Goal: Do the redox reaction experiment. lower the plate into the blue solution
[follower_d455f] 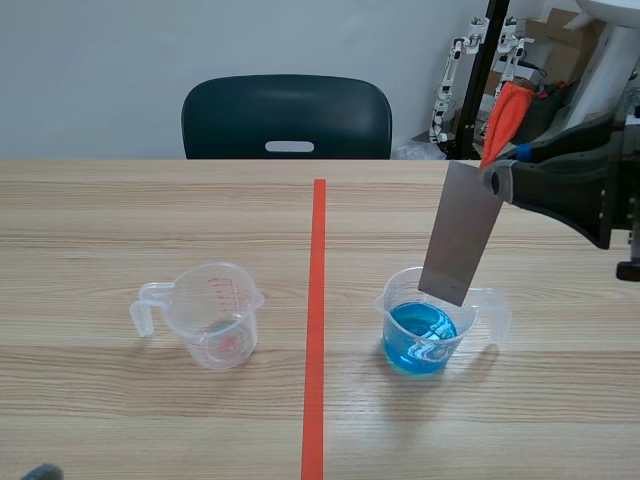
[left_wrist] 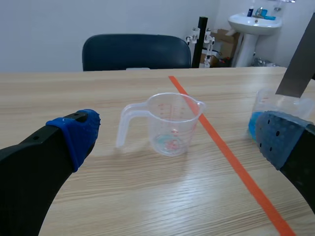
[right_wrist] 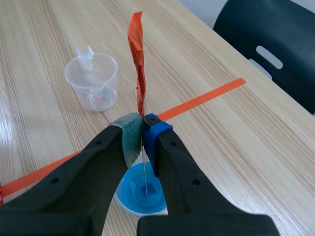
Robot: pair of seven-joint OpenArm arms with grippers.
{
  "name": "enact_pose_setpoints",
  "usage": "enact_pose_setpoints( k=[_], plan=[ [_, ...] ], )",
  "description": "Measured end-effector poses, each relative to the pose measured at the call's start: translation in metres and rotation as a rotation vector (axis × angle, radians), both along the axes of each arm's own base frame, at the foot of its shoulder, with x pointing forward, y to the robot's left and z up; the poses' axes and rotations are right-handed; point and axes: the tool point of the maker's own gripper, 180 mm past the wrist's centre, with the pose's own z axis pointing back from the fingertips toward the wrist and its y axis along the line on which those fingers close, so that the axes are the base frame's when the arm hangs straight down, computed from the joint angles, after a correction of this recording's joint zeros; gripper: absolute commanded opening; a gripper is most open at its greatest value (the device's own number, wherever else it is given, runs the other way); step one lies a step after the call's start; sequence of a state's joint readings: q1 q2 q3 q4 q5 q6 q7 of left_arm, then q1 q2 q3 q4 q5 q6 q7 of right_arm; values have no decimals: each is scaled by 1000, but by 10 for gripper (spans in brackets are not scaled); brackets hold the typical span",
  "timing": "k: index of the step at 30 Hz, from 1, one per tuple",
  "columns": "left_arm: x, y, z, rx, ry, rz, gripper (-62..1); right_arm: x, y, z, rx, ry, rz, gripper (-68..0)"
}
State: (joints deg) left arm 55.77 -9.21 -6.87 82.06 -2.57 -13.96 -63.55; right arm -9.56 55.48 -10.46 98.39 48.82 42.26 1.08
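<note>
My right gripper [follower_d455f: 492, 176] is shut on the top edge of a grey metal plate [follower_d455f: 459, 232] with an orange-red ribbon [follower_d455f: 504, 120] tied at its top. The plate hangs tilted, its lower edge at the rim of a clear cup of blue solution [follower_d455f: 421, 338] right of the tape line. In the right wrist view the plate [right_wrist: 144, 169] shows edge-on between my fingers, directly above the blue solution [right_wrist: 143, 194], with the ribbon [right_wrist: 137, 59] standing up ahead. My left gripper [left_wrist: 177, 142] is open and low over the table's left side, holding nothing.
An empty clear measuring cup [follower_d455f: 212, 315] with red markings stands left of the orange-red tape line [follower_d455f: 316, 320]. A dark chair [follower_d455f: 287, 118] sits behind the table's far edge. Equipment and boxes stand at the back right.
</note>
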Motion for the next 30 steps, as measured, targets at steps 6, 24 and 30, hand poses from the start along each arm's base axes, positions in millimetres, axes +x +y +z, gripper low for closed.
enact_pose_setpoints(
  k=[6, 24, 30],
  plan=[
    [-20, -1, -30, -55, 41, 19, 14, -3, 5, -4, 5, 1, 14, -669],
    [-34, 8, -68, 15, -35, 31, 14, -4, 8, -25, -26, 2, 1, -669],
    [-35, 9, -65, 20, -54, 36, 14, -1, 5, -33, -18, 17, -25, -669]
  ],
)
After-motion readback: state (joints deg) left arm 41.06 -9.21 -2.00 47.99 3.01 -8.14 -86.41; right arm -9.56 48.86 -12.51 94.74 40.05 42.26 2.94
